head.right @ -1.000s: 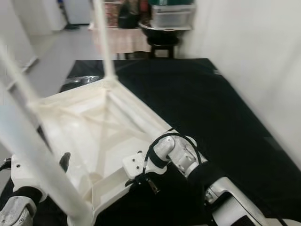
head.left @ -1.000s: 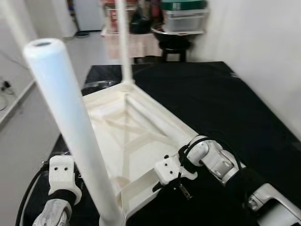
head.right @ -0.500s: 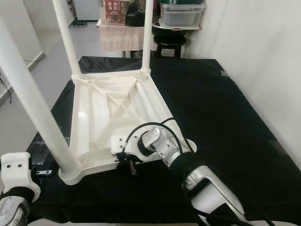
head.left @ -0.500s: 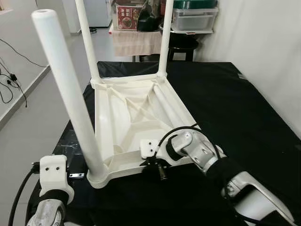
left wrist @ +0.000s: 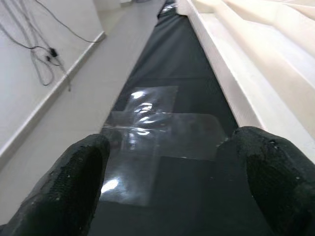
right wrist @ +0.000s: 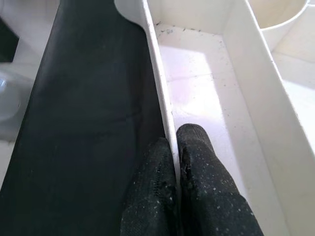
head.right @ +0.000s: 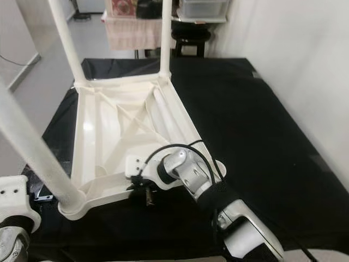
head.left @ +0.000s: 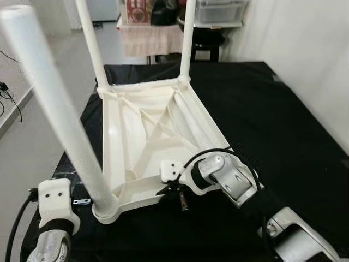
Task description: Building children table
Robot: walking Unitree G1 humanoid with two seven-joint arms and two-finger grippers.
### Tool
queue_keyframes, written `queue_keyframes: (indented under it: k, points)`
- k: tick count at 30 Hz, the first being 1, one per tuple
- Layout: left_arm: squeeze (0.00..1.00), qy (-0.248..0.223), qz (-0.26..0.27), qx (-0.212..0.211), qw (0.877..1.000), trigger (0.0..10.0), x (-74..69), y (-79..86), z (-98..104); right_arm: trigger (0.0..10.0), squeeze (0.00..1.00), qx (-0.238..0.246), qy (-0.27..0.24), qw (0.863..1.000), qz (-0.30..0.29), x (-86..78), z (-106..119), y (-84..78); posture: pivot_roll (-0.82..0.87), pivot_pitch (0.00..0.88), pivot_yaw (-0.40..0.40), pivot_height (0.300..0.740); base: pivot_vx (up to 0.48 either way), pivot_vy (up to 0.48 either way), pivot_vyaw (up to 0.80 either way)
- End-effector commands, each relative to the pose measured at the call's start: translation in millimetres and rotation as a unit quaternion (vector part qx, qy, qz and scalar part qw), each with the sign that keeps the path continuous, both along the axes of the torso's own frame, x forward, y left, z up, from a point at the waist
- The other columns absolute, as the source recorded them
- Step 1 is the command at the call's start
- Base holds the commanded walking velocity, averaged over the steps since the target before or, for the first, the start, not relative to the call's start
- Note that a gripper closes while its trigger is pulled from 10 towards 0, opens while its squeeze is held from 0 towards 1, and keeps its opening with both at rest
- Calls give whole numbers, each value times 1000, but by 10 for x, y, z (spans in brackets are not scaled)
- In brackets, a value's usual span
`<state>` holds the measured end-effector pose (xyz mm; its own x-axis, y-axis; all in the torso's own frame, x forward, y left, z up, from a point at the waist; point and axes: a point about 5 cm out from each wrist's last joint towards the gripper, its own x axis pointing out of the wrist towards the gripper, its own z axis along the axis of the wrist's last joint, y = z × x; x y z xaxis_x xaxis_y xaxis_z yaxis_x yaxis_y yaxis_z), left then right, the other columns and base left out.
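Observation:
The white plastic children's table [head.left: 147, 131] lies upside down on a black-covered worktop [head.left: 272, 120]. Three white legs stand up from it: one at the near left corner [head.left: 54, 103] and two at the far corners [head.left: 91, 43] [head.left: 188, 38]. My right gripper [head.left: 173, 192] is at the table's near rim, shut on that thin rim [right wrist: 158, 83], with one finger inside and one outside [right wrist: 176, 140]. My left gripper [left wrist: 167, 162] is open, low beside the table's left side, its fingers [left wrist: 74, 182] apart over the black cloth.
A clear plastic sheet [left wrist: 147, 132] lies on the cloth by the table's left side. The worktop's left edge drops to grey floor [head.left: 32, 125] with cables. A white wall [head.left: 305, 54] runs along the right. A dark stool [head.left: 204, 46] and storage boxes stand behind.
The white table has turned on the black cloth from a diagonal stance to square with it. My right gripper has kept its hold on the rim. The view has also shifted a little.

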<state>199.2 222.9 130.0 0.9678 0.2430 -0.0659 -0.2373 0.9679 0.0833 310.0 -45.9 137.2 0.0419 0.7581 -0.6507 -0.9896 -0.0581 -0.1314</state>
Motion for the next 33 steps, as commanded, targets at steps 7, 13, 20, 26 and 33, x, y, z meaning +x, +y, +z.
queue_keyframes:
  k: [7, 13, 20, 26, 33]
  points:
    - [0, 26, -18, -1, 1000, 10000, -32, -84, -102, 10000, 1000, 130, -41, 986, -95, 105, 214, 285, 11, 76, 2, 740, 0, 0, 0]
    - [0, 41, 23, 0, 999, 10000, -158, 51, -177, 10000, 1000, 154, -30, 987, -48, -26, 272, 247, 10, 80, 6, 740, 0, 0, 0]
    - [0, 62, 47, -8, 997, 10000, -290, 97, -280, 10000, 0, 192, -2, 981, -9, -109, 370, 9, 13, 83, 11, 740, 0, 0, 0]
    - [0, 72, 52, -10, 996, 10000, -355, 118, -346, 10000, 0, 194, -1, 981, -29, -74, 361, -172, 4, 80, 17, 740, 0, 0, 0]
    - [0, 83, 47, -13, 995, 10000, -446, 114, -396, 10000, 0, 197, -2, 979, -57, -31, 360, -281, 7, 77, 22, 740, 0, 0, 0]
